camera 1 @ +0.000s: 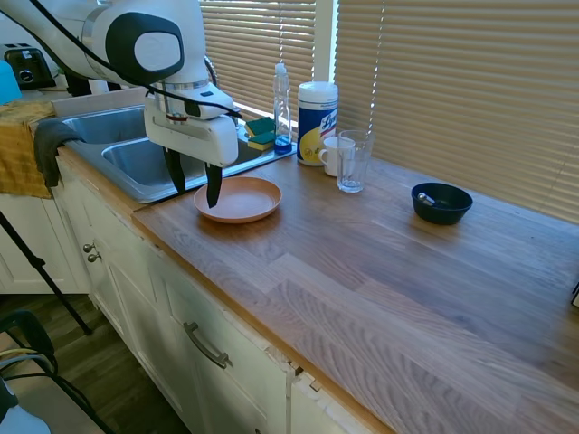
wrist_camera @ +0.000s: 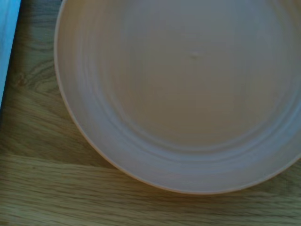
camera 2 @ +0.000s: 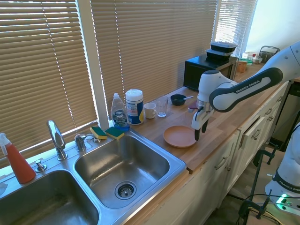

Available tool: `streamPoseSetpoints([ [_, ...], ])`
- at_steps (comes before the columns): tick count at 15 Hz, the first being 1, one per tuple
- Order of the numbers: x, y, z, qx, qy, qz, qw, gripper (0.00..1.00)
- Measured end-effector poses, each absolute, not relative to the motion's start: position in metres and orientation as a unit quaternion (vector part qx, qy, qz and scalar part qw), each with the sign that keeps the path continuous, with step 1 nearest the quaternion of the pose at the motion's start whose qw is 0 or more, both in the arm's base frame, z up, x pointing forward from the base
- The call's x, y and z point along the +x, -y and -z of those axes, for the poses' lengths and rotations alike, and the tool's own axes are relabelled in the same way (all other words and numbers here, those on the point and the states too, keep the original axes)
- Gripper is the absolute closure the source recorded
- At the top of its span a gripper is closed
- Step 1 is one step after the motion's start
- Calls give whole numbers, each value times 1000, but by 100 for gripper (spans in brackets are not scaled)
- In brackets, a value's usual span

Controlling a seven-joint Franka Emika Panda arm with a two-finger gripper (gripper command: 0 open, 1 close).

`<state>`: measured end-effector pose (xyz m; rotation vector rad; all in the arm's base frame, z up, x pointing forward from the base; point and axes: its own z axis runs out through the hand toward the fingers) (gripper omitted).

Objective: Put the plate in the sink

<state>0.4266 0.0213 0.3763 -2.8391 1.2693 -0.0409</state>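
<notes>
Salmon-orange plate (camera 1: 238,199) flat on wooden counter (camera 1: 380,262), beside sink (camera 2: 123,164); gripper (camera 1: 194,188) fingers spread, just outside near rim, likely positioned for edge pinch.

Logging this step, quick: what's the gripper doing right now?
Gripper: open, holding nothing, fingers just outside the near rim of the plate on the counter.

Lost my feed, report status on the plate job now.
Gripper open, fingers just outside the plate's near rim, nothing held. Plate flat on the counter beside the sink. Near basin empty, path clear.
</notes>
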Motion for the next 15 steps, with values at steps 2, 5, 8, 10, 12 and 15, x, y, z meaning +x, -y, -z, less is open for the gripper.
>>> streamPoseSetpoints([
  [2, 427, -21, -376, -914, -406, 15, 10, 0],
  [5, 431, -19, -381, -908, -419, 22, 14, 0],
  [8, 448, 5, -389, -894, -445, 31, 24, 0],
  [10, 460, 27, -386, -882, -468, 31, 30, 0],
  [12, 475, 49, -383, -868, -493, 23, 47, 0],
  [15, 498, 83, -369, -857, -508, 6, 84, 0],
])
